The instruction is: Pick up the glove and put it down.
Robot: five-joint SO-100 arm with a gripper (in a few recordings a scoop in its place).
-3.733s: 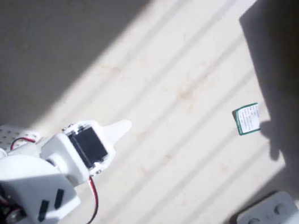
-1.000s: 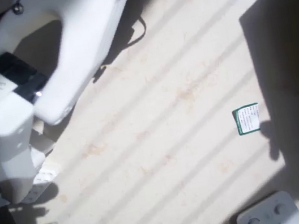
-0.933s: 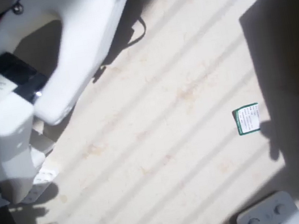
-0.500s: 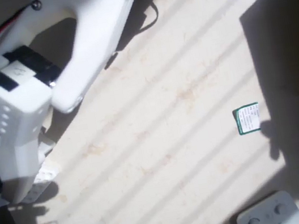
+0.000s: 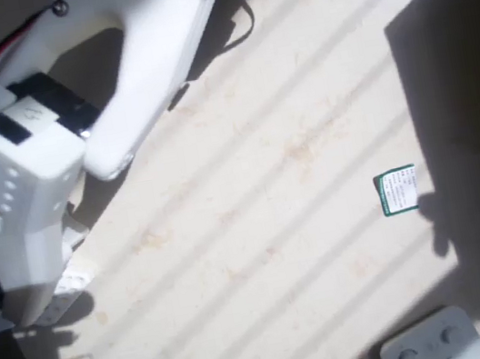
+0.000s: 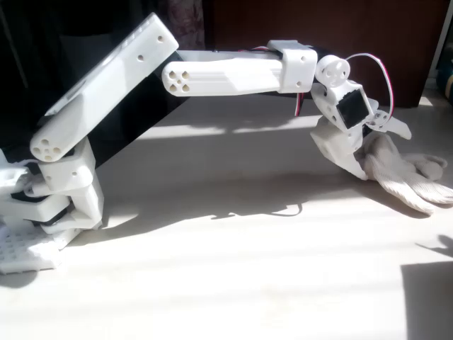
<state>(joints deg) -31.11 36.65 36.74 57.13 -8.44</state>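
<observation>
In the fixed view the white arm (image 6: 219,74) reaches out to the right, its tool (image 6: 368,159) low over the bench (image 6: 212,283) and closing on the wrist end of the glove (image 6: 407,177). The glove's fingers trail rightward onto the bench (lumpy, cream-white). In the overhead view a small card (image 5: 397,191) lies well apart, in sunlight.

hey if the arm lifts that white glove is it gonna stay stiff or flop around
Probably floppy: the glove looks like soft knit, lying in lumpy folds on the table, so its stubby fingers would likely droop from the gripper. It also looks light for its size. The knit seems unlikely to slip, and it shouldn't roll.
</observation>
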